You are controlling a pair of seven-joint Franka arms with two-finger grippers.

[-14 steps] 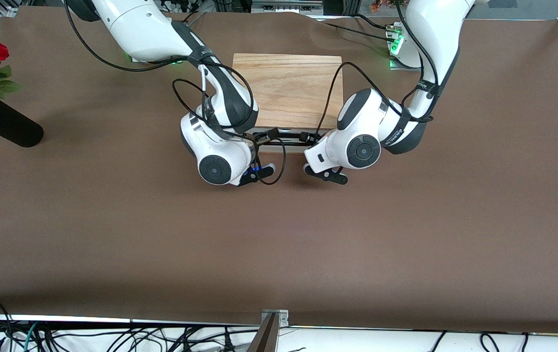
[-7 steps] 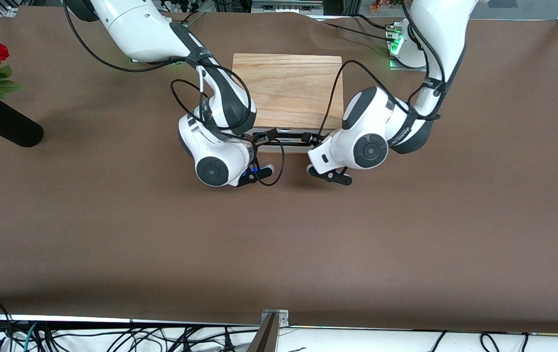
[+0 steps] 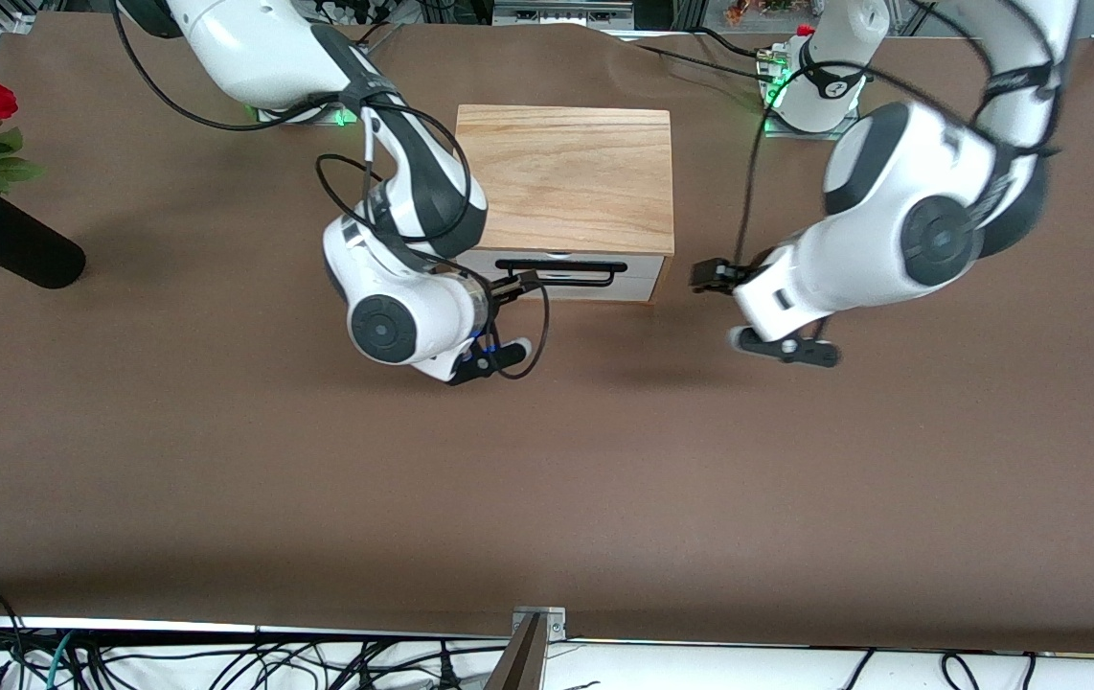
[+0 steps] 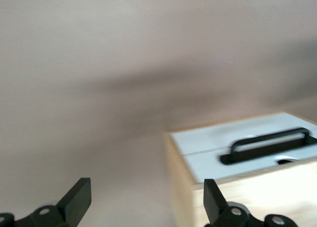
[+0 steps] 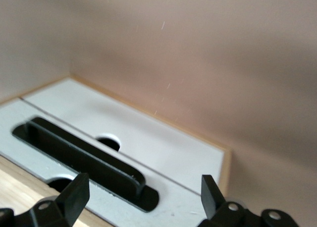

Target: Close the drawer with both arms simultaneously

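Observation:
The drawer sits pushed in, its white front level with the front of the light oak box; its black bar handle is free. My right gripper hovers open just in front of the handle's end toward the right arm, touching nothing. In the right wrist view the drawer and handle lie close under my right gripper. My left gripper hangs open over the table beside the box, toward the left arm's end. The left wrist view shows the drawer off to one side of my left gripper.
A black vase with red roses lies at the right arm's end of the table. The brown table cover spreads wide nearer the front camera. Black cables trail from both arms.
The left arm has swung up and away from the drawer front toward its own end of the table. The right gripper has backed off slightly. The drawer front now shows uncovered.

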